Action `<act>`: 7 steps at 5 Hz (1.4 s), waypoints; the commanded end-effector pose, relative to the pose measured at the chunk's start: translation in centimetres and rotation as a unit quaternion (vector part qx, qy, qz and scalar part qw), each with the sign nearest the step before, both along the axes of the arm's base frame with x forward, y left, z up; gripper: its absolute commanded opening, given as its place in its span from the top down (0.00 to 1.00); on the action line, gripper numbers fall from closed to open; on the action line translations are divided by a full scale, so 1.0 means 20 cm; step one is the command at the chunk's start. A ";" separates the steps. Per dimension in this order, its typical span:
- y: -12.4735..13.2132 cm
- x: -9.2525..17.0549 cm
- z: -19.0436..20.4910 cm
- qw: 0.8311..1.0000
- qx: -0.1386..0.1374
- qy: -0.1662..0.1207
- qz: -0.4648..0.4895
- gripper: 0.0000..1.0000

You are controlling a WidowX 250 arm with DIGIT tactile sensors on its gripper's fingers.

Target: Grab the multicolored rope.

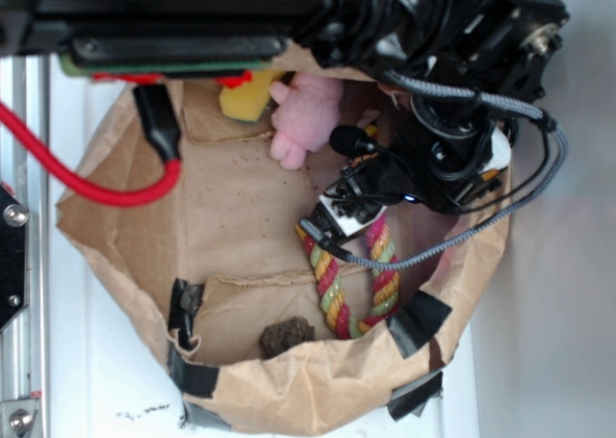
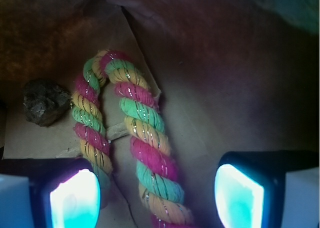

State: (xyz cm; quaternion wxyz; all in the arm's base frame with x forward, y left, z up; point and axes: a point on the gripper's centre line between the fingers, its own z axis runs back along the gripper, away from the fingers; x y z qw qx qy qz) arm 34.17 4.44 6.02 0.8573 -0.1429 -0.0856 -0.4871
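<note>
Inside the brown paper bag, hand spread wide and empty, low over the multicolored rope, with the thicker leg between the two fingers and the thinner leg under the left finger. Real risk of pinching bag paper together with the rope (or catching only one leg), causing a weak grip. Also possible: a slip off the round strands, toward the dark lump nearby.

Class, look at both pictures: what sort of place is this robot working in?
Likely a lab test setup: a taped brown paper bag serves as a bin holding the multicolored rope and a pink plush, with the gripper open above.
</note>
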 end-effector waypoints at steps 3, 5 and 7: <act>-0.06 0.02 -0.07 0.999 0.014 -0.037 -0.028 0.00; -0.10 -0.03 -0.11 0.997 0.033 -0.037 -0.063 0.00; -0.10 -0.04 -0.08 0.996 0.038 -0.049 -0.064 1.00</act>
